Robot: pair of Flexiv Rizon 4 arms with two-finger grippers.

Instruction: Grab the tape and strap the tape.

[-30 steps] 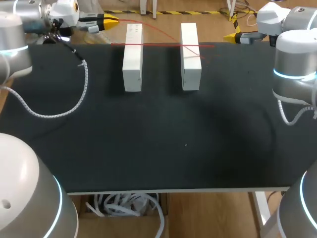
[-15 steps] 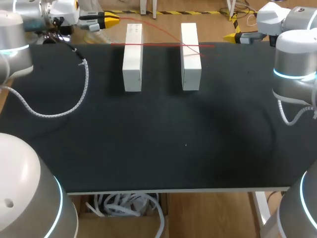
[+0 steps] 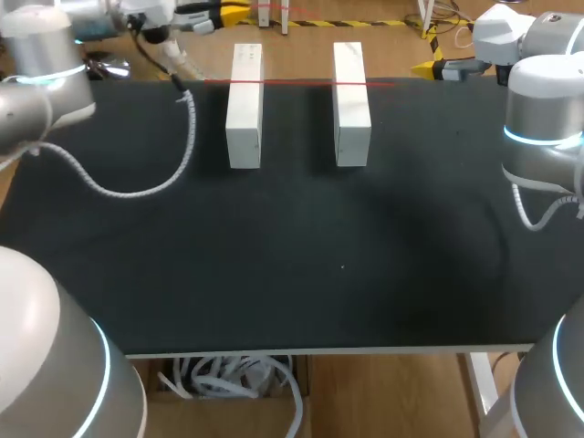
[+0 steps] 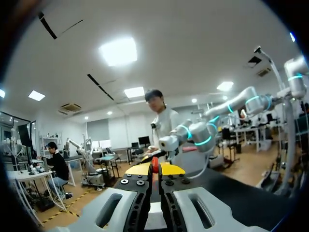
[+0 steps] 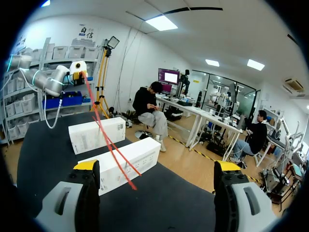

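Two white blocks, one on the left (image 3: 244, 105) and one on the right (image 3: 351, 103), lie side by side at the table's far edge. A thin red tape (image 3: 301, 82) runs across both of them. My left gripper (image 3: 235, 15) hovers beyond the far edge, behind the left block, shut on the red tape (image 4: 155, 164) between its yellow tips. My right gripper (image 3: 429, 67) stays at the far right edge, open and empty (image 5: 157, 169). Ahead of it I see both blocks (image 5: 125, 162), with red strands (image 5: 108, 142) rising to the left gripper (image 5: 77, 67).
The black table mat (image 3: 292, 265) stretches from the blocks to the near edge. My left arm's white coiled cable (image 3: 137, 187) hangs over the mat's left part. My right arm's grey body (image 3: 543, 128) stands at the right edge.
My left gripper has moved right and farther back with the tape. The slanted strand that lay over the right block has lifted away. The right arm has not moved.
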